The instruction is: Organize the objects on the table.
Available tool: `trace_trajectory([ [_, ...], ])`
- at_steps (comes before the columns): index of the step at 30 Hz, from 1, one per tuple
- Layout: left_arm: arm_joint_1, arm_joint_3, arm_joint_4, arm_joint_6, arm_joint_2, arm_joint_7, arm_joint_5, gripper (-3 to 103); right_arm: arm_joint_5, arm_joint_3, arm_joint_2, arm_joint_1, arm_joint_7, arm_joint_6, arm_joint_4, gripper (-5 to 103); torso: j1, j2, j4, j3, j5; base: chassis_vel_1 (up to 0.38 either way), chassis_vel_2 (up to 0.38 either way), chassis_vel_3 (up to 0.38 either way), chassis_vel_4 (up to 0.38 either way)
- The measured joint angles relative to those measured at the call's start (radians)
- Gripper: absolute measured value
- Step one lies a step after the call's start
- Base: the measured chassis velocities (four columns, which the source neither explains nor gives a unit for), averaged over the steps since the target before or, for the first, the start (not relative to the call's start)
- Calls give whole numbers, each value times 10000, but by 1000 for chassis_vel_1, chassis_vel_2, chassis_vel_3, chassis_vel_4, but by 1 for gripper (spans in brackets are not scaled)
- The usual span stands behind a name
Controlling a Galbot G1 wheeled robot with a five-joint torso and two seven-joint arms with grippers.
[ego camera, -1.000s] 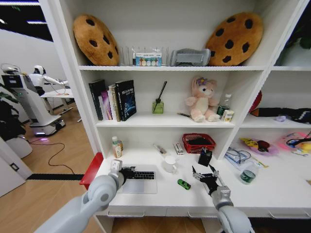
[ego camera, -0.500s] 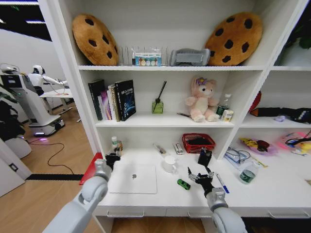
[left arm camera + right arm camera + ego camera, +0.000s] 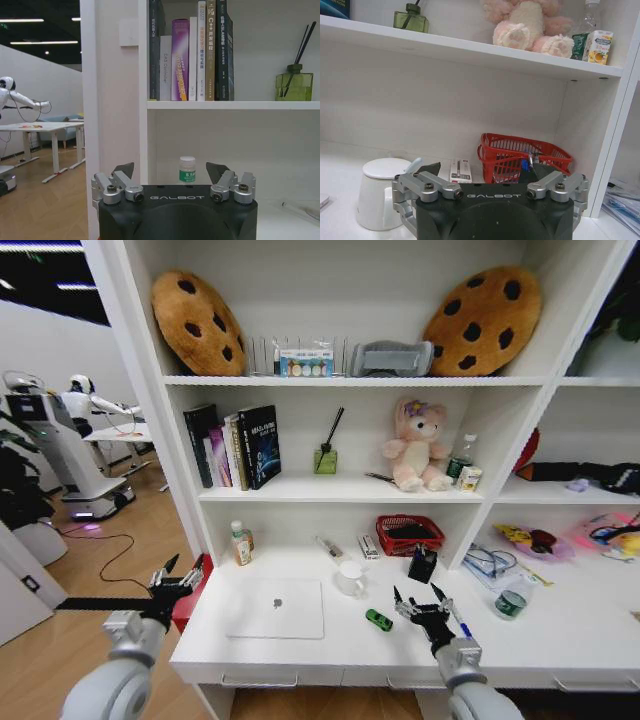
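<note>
The silver laptop (image 3: pixel 275 608) lies closed on the white table (image 3: pixel 330 650). A tiny green toy car (image 3: pixel 378 620) sits to its right, and a blue pen (image 3: pixel 462 625) lies further right. A dark-lidded jar (image 3: pixel 510 600) stands at the right. My right gripper (image 3: pixel 420 602) hovers open between the car and the pen, holding nothing; in its wrist view the right gripper (image 3: pixel 480 172) faces a red basket. My left gripper (image 3: pixel 172 578) is open, off the table's left end; in its wrist view the left gripper (image 3: pixel 170 172) points at a small bottle (image 3: pixel 187 169).
A white cup (image 3: pixel 350 578), a red basket (image 3: pixel 408 534), a black object (image 3: pixel 422 564) and a bottle (image 3: pixel 240 543) stand along the back of the table. A red box (image 3: pixel 190 590) sits beside the left end. Shelves above hold books (image 3: pixel 232 445), a plush bear (image 3: pixel 415 445) and cookie cushions.
The laptop was open under my left gripper, then shut. The left arm has since drawn back off the table's left end. The right gripper stays near the car.
</note>
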Motion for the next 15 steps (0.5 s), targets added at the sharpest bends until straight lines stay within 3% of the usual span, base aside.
trace_trajectory([
  [6, 1529, -186, -675, -389, -920, 405, 324, 98, -2, -50, 89, -134, 16, 6, 184, 100, 0, 0, 3, 0, -2, 0, 0, 0, 0],
  [9, 2143, -179, -898, -661, -1329, 465, 581, 100, -13, -84, 131, -187, 26, 15, 214, 100, -1, 0, 5, 0, 1, 0, 0, 0, 0],
  [15, 2165, -123, -910, -680, -1380, 340, 639, 100, -32, -168, 169, -229, 35, 23, 289, 100, 2, -1, 2, 1, -1, 0, 0, 0, 0],
])
